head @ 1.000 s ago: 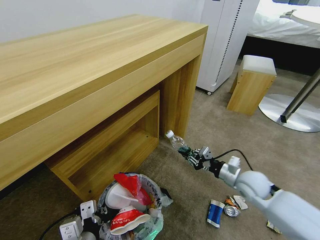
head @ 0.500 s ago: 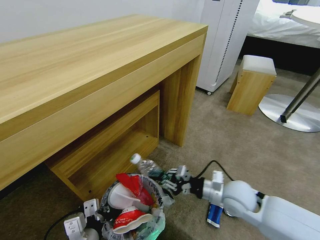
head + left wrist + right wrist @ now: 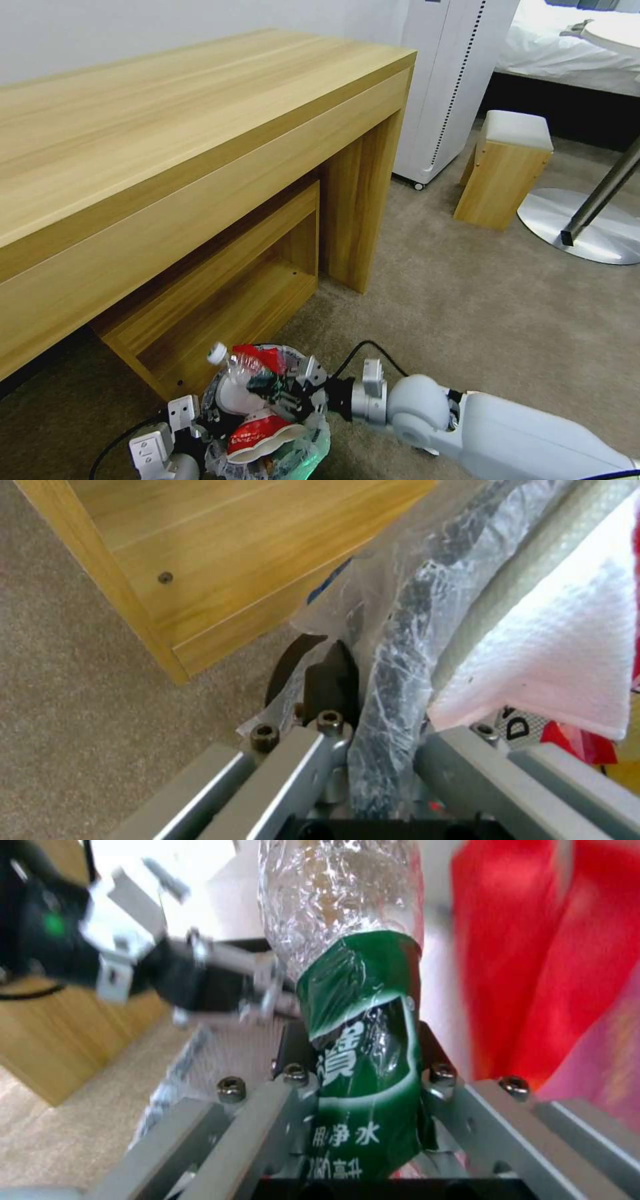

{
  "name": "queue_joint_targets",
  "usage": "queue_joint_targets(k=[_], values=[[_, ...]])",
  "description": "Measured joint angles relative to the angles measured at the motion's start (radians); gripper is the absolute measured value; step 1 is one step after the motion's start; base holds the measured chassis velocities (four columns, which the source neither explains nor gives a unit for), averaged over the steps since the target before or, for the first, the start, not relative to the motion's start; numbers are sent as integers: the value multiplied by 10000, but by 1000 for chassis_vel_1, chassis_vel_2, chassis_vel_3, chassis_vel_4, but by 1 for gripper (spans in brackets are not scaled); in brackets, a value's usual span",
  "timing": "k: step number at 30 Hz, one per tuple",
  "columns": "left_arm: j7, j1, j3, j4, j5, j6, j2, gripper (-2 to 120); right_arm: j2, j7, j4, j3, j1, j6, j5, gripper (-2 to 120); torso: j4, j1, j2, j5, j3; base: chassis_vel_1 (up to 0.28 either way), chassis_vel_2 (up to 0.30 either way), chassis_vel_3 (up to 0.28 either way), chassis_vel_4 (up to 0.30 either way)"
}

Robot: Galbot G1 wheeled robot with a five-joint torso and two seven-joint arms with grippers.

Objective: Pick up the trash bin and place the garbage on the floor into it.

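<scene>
The trash bin [image 3: 313, 443], lined with a crinkled clear bag, sits low at the front left, heaped with garbage: a red-white cup [image 3: 257, 433], a red wrapper [image 3: 261, 355] and a white slipper [image 3: 235, 398]. My left gripper [image 3: 200, 423] is shut on the bin's rim; in the left wrist view its fingers [image 3: 293, 760] clamp the bagged rim [image 3: 393, 680], with the gripper [image 3: 380, 730] beside white tissue [image 3: 553, 670]. My right gripper [image 3: 283, 392] is shut on a small green-labelled bottle [image 3: 240, 365], held tilted over the bin's heap. The right wrist view shows this gripper [image 3: 363, 1075] around the bottle's label [image 3: 363, 1040].
A wooden desk [image 3: 167, 153] with a low shelf [image 3: 220, 293] stands right behind the bin. A wooden stool [image 3: 505, 170], a white appliance [image 3: 453, 80] and a round metal table base [image 3: 587, 227] lie to the right. Carpet [image 3: 480, 313] spreads between them.
My right arm has swung left, carrying the bottle from beside the desk leg to over the bin. The arm now covers the floor litter at the right. The bin has barely shifted.
</scene>
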Motion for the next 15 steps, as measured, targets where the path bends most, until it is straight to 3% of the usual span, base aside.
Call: queue_joint_targets(k=[7, 15], values=[[6, 70, 34, -98, 69, -10, 17, 0, 221, 421, -267, -321, -33, -122, -45, 14, -1, 0, -2, 2, 0, 0, 0, 0, 0], [5, 96, 6, -127, 115, -24, 35, 0, 136, 675, -270, -512, 304, -76, -382, 40, 0, 0, -1, -2, 0, 0, 0, 0, 0]])
